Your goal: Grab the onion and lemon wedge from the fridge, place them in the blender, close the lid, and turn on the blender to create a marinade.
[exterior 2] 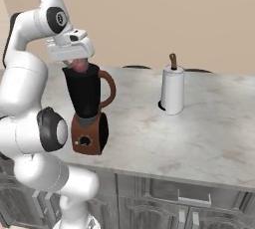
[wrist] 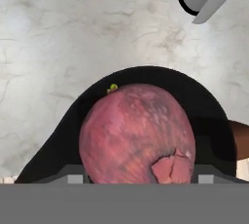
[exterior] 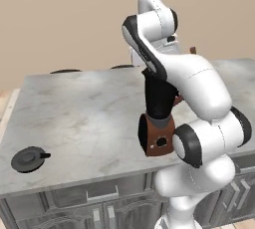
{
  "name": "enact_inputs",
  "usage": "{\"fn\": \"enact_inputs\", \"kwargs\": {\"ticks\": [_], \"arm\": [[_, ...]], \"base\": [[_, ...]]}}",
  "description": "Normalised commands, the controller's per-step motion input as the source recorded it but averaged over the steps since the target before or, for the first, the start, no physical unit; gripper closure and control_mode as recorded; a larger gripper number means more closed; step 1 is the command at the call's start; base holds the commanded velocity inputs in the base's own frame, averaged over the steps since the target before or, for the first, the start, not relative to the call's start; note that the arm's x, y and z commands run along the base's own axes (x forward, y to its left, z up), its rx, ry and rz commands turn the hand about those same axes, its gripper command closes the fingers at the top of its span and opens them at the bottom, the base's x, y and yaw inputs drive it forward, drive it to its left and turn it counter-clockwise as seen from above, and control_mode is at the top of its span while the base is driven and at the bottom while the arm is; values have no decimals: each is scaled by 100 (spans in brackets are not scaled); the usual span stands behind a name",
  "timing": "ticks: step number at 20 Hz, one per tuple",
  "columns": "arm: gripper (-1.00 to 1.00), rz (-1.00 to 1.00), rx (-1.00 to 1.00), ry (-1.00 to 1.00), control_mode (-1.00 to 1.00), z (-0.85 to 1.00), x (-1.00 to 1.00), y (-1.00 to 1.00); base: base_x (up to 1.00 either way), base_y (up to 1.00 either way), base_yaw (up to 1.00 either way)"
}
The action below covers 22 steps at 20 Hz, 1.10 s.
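- We start with the big marble counter [exterior 2: 199, 133], running wide from left to right, pale wall behind it.
- Our white arm [exterior: 199, 88] arches up and over, so the hand sits right above the blender [exterior 2: 87, 113], which stands on the counter's near edge, black jug on its reddish-brown base, handle off to the right.
- Over on the right, further back, there's a paper towel roll [exterior 2: 172, 89] standing upright, well apart from the action.
- And here's the onion [wrist: 137, 134]! We see it held between the jaws of the gripper [exterior 2: 79, 64], which is closed around it with the fingers spread wide to take the round bulb.
- The key relation: in the hand view the onion hangs directly over the jug's dark mouth, the rim ringing it on all sides, so the drop is straight down from the gripper. We'd judge it well lined up for a release.
- The lid [exterior: 30, 159] lies flat at the counter's near left corner, well apart from the blender, tab pointing right.
- Tiny one last: a speck of yellow-green, likely the lemon wedge [wrist: 113, 88], peeks out past the onion's far edge, seemingly inside the jug already.
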Motion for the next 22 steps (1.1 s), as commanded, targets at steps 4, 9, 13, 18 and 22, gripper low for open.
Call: {"fn": "enact_inputs", "kwargs": {"ticks": [4,9,13,18,22], "arm": [[100,1,0,-9,-100,-19,57,-4],[-100,1,0,-3,-100,-12,27,-1],[-100,0,0,-1,-100,0,9,-4],[-100,0,0,-2,-100,0,-6,-12],[-100,0,5,-4,-100,0,-43,-22]], "base": [[0,0,0],[0,0,0],[0,0,0],[0,0,0],[0,0,0]]}}
